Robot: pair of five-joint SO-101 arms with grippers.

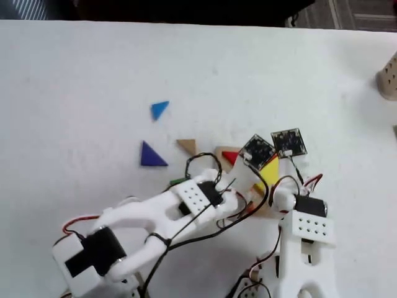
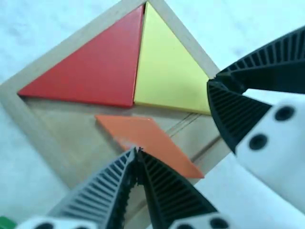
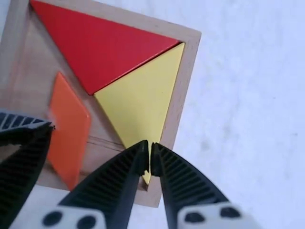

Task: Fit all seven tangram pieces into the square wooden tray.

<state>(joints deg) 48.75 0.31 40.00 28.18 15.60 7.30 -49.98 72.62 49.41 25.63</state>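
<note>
The square wooden tray [image 2: 71, 45] holds a big red triangle [image 2: 90, 71] and a big yellow triangle [image 2: 167, 71], fitted edge to edge. An orange parallelogram [image 2: 147, 140] lies loose on the tray floor beside them. My left gripper [image 2: 138, 155] is shut, its tips touching the orange piece's edge. My right gripper [image 3: 148, 148] is shut too, its tip over the narrow corner of the yellow triangle [image 3: 143, 100] near the tray rim [image 3: 185, 86]. In the high view both arms cover most of the tray; red [image 1: 229, 156] and yellow [image 1: 270, 171] peek out.
Loose on the white table to the left of the tray lie two blue triangles [image 1: 159, 109] [image 1: 151, 155], a tan triangle [image 1: 187, 146] and a green piece [image 1: 177, 182] half under the left arm [image 1: 198, 198]. A beige object [image 1: 388, 77] stands at the right edge.
</note>
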